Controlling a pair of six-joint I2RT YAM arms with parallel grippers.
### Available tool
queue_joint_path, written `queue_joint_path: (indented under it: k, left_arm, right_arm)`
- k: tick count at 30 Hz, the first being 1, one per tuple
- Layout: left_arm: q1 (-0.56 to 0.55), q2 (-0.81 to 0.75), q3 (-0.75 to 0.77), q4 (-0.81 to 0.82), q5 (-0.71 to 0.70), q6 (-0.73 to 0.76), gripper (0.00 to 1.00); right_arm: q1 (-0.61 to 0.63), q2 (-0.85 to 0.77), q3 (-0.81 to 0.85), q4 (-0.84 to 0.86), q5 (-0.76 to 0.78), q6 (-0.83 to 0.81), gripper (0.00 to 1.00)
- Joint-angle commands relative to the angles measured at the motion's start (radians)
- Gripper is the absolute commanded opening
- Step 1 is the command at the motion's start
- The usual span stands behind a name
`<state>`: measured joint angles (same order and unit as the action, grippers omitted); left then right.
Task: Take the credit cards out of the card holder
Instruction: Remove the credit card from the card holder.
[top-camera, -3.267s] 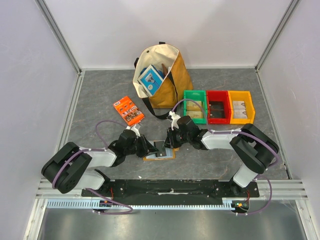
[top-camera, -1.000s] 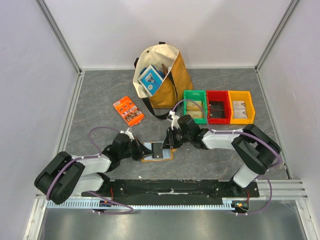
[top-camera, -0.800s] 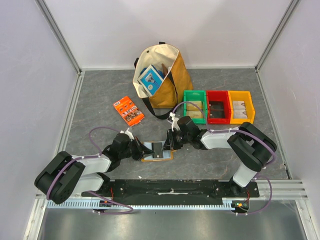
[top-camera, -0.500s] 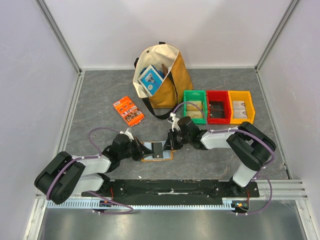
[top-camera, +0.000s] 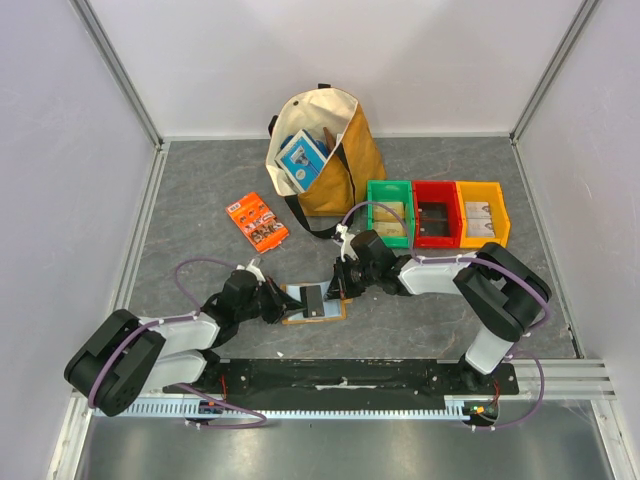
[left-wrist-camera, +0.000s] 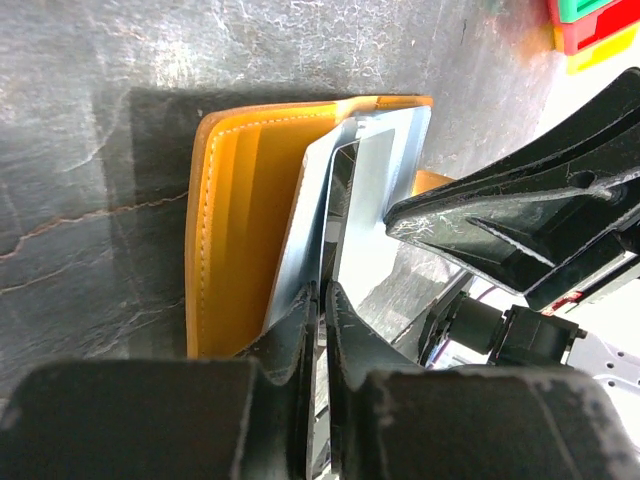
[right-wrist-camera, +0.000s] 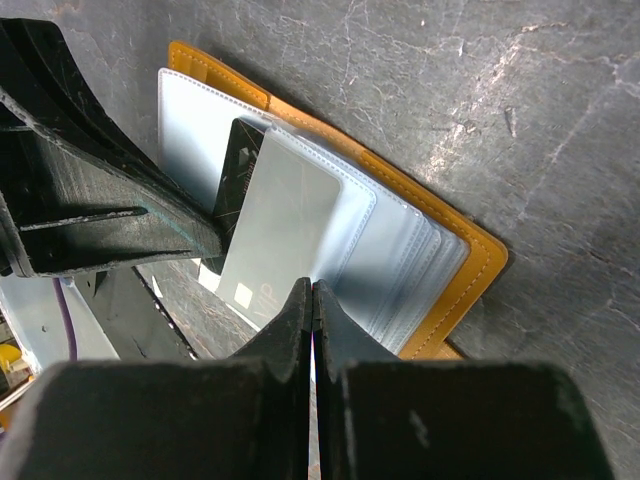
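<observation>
card holder (top-camera: 313, 305) lying open near the front edge of the tabletop (top-camera: 190, 200), bare grey stretching either side, bag (top-camera: 345, 165) and bins (top-camera: 437, 215) well apart behind, my left hand (left-wrist-camera: 322, 295) nipping the black card's edge, my right hand (right-wrist-camera: 312, 290) clenching on the holder's pale pocket leaf, black card (right-wrist-camera: 237, 165) just beside it

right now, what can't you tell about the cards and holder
- Card count: right wrist view shows a black card; the holder pockets hide any others.
- Black card: mostly inside the pale pocket.
- Left wrist view: the dark card stands out from the pale pocket; the right gripper blocks the far end.
- Top view: cards too small; left gripper and right gripper overlap the holder.
</observation>
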<state>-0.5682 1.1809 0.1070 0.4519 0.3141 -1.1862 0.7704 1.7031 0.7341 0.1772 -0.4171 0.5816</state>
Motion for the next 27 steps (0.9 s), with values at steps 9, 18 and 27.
queue_joint_path:
  k: [9,18,27]
  left_arm:
    - [0.019,-0.056,-0.024,-0.083,-0.027,-0.012,0.02]
    - [0.07,-0.248,-0.026,-0.265,-0.072,0.065,0.02]
    - [0.1,-0.385,-0.02,-0.412,-0.107,0.112,0.02]
  right_arm:
    - [-0.01,0.059,-0.032,-0.209,0.178,-0.098,0.0]
    - [-0.014,-0.031,-0.013,-0.226,0.181,-0.14,0.0]
    - [-0.014,-0.088,0.039,-0.263,0.153,-0.155,0.01]
